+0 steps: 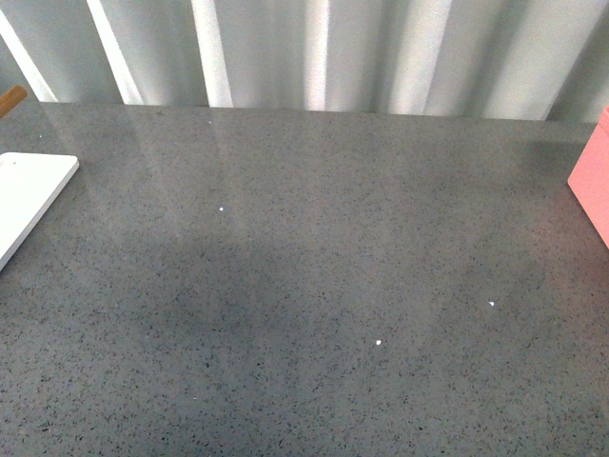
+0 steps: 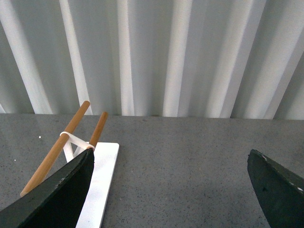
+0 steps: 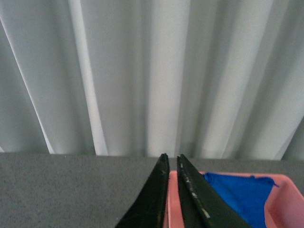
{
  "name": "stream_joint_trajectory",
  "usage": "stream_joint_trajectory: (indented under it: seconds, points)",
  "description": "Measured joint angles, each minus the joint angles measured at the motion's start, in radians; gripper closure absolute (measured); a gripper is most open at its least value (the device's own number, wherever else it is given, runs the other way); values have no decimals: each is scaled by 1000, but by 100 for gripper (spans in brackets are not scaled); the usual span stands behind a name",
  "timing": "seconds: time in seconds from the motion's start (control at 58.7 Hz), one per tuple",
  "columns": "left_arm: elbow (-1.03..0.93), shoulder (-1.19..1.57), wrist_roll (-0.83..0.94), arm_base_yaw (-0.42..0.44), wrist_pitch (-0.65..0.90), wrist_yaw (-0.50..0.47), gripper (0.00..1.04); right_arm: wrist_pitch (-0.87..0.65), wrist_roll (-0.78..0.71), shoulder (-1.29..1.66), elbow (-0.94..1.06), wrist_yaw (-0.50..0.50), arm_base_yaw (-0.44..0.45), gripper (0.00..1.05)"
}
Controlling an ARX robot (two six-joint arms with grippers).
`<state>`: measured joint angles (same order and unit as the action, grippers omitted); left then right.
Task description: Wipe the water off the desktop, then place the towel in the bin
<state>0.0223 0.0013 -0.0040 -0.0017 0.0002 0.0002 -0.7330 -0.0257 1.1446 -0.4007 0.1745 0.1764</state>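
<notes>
The dark-grey speckled desktop (image 1: 314,286) fills the front view, where neither arm shows and no water is plain to see. In the right wrist view the bright blue towel (image 3: 242,194) lies inside the pink bin (image 3: 285,204), whose corner shows at the desktop's right edge (image 1: 592,186). My right gripper (image 3: 172,159) is shut with nothing between its fingers, hovering at the bin's near rim. My left gripper (image 2: 171,161) is open and empty above bare desktop (image 2: 180,175).
A flat white board (image 1: 27,195) lies at the desktop's left edge; in the left wrist view it (image 2: 102,180) carries a rack of two wooden rods (image 2: 66,137). A pleated grey-white curtain (image 1: 314,52) closes off the back.
</notes>
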Motion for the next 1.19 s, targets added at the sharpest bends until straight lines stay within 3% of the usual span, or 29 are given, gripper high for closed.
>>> stream_joint_trajectory:
  seconds: [0.443, 0.477, 0.562, 0.835, 0.971, 1.193]
  points:
    - [0, 0, 0, 0, 0, 0, 7, 16, 1, -266, 249, -89, -95, 102]
    - [0, 0, 0, 0, 0, 0, 7, 31, 1, -296, 264, -142, -130, 102]
    - [0, 0, 0, 0, 0, 0, 7, 61, 0, -355, 294, -150, -171, 102]
    - [0, 0, 0, 0, 0, 0, 7, 182, 1, -538, 352, -158, -174, 102]
    - [0, 0, 0, 0, 0, 0, 7, 169, 1, -570, 380, -159, -174, 102]
    - [0, 0, 0, 0, 0, 0, 7, 304, 2, -716, 380, -163, -174, 102]
